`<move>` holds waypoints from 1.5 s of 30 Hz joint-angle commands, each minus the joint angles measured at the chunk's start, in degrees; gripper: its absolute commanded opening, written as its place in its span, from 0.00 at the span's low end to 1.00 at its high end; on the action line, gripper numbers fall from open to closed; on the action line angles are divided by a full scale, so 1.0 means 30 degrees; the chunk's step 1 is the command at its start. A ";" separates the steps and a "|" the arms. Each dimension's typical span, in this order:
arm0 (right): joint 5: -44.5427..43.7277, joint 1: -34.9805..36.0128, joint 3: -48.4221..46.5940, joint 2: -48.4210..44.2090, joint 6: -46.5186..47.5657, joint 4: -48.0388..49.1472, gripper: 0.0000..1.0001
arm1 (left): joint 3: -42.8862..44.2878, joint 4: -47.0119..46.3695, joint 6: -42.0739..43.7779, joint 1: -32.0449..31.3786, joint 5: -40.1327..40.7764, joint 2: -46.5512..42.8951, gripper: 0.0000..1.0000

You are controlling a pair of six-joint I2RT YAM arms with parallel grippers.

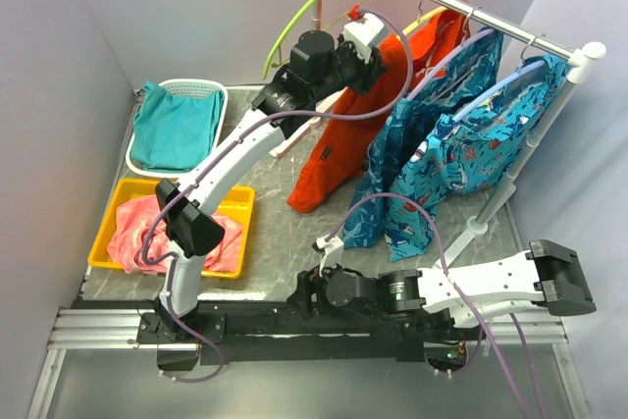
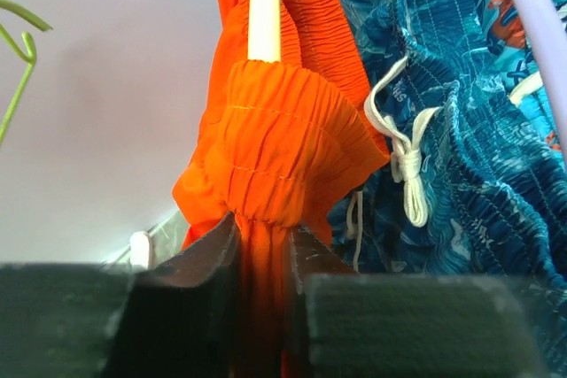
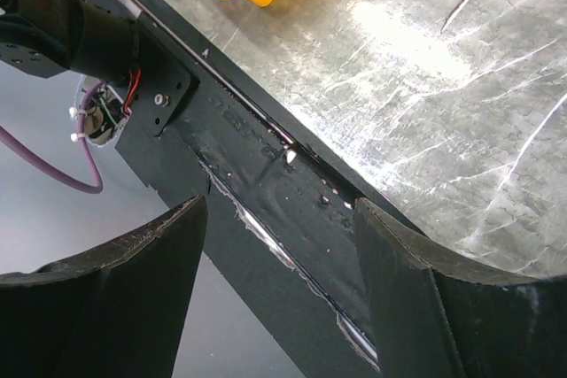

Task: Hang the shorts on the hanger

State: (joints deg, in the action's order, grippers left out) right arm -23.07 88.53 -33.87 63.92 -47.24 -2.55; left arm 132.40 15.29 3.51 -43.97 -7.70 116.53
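Up at the clothes rail (image 1: 461,12), your left claw (image 2: 263,238) is opening on a gathered fold of the red-orange shorts (image 1: 339,149), w/ the fabric bunched between the pads just below the pale-yellow hanger (image 2: 264,6) bar. The shorts are draped over that bar and hang down twd the worktop (image 1: 285,233), right against the teal patterned garments (image 1: 442,144) on the rt. Your right claw (image 3: 282,210) sits low by the arm bases, jaws wide apart, holding nothing.

Handling, as I judge it: thin fabric, v. light, totally limp. It has no stiffness, so it'll follow whatever you pull and sag everywhere else. The elastic waist is ruched, so it gives a thicker, grippier bite than the smooth leg cloth, which may slip thru the pads. Take hold at the waistband near the bar, not at a hem. It's not fragile, but the hanger is thin & prob. swings freely, so a hard tug could drag the cloth off the bar. You can't tell from these views whether the drape is even on both sides.
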 commanded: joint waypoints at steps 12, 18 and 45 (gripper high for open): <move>-0.2474 0.0197 -0.1134 -0.0036 -0.0130 -0.0205 0.84 | -0.6964 -0.2872 -0.5937 -0.0111 0.3770 -0.9597 0.96; -0.4670 0.0226 -0.0228 -0.1704 -0.0802 -0.0821 0.99 | -1.6639 -0.2751 -1.0094 -0.0373 0.4002 -1.5751 0.97; -0.8452 0.0197 0.4110 -0.6335 -0.4759 -0.0148 1.00 | -3.4171 -0.2489 -1.6902 -0.6585 0.9337 -2.4983 0.97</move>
State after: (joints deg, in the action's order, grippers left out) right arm -44.97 88.75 -22.15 45.78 -58.63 -4.67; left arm 31.48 10.09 -46.24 -62.76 19.44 43.88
